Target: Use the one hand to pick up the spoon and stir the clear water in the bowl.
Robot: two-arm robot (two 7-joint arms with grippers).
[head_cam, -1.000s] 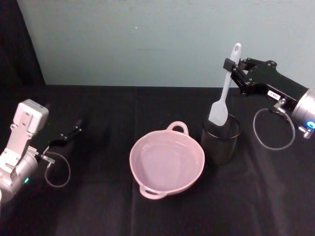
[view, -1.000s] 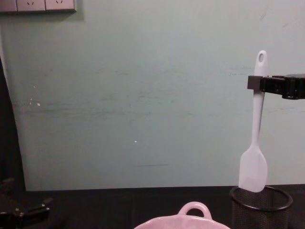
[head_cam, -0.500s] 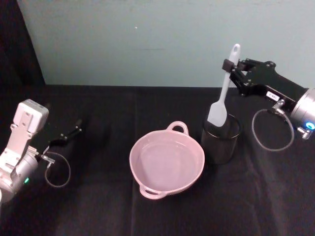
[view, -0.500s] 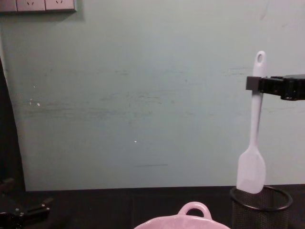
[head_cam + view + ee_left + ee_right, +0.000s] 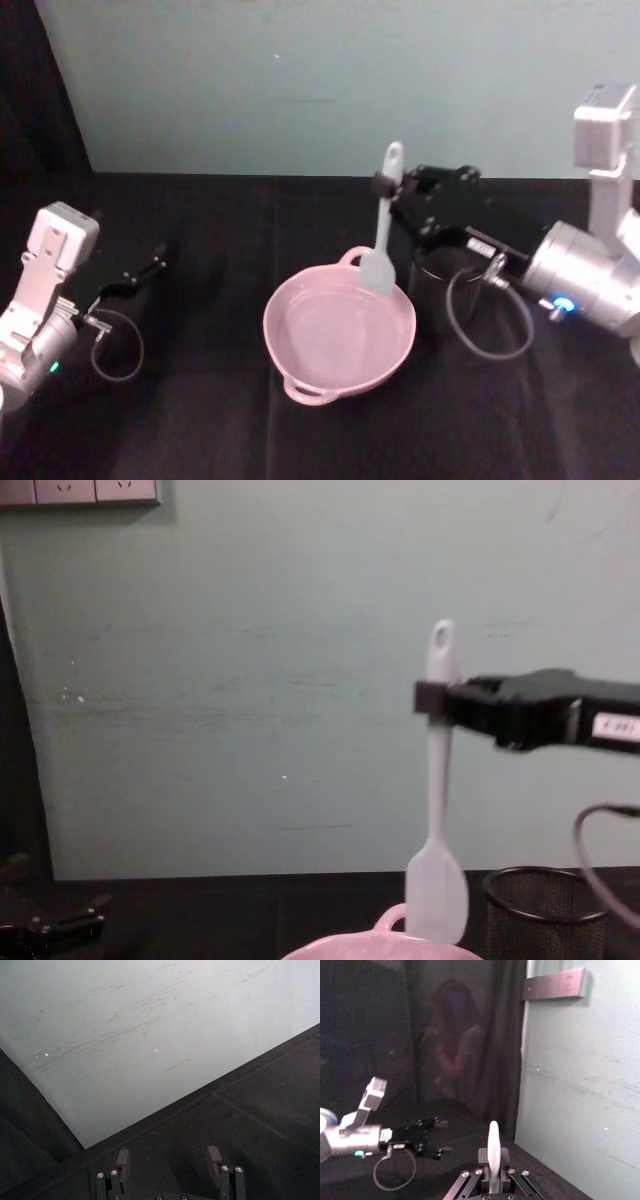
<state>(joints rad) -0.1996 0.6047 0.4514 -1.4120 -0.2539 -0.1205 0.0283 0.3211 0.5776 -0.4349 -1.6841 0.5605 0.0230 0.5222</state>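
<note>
The right gripper (image 5: pixel 386 186) has carried the spoon (image 5: pixel 382 238) left, from above the mesh cup (image 5: pixel 437 300) to the far right edge of the bowl (image 5: pixel 277 312). The cup now has nothing in it. The left gripper (image 5: pixel 150 268) has not moved.

The right gripper reaches in from the right, above the cup, with its fingers clamped on the spoon's handle just below the hole at the tip. In the chest view the spoon (image 5: pixel 437 780) hangs upright from the gripper (image 5: pixel 428 698), blade down. The blade's lower edge sits about level with the bowl's (image 5: pixel 340 948) far rim, just beside the loop handle. Whether the blade touches the water cannot be told. In the right wrist view the handle (image 5: pixel 493 1152) stands up between the fingers (image 5: pixel 483 1156).

The pink bowl sits mid-counter (image 5: pixel 200 420) with clear water in it. The cup (image 5: pixel 545 912) stands just to its right, close beside it.

The left gripper rests low over the counter at far left, well apart from the bowl. In the left wrist view its fingers (image 5: pixel 122 1159) are apart, with nothing between them.
</note>
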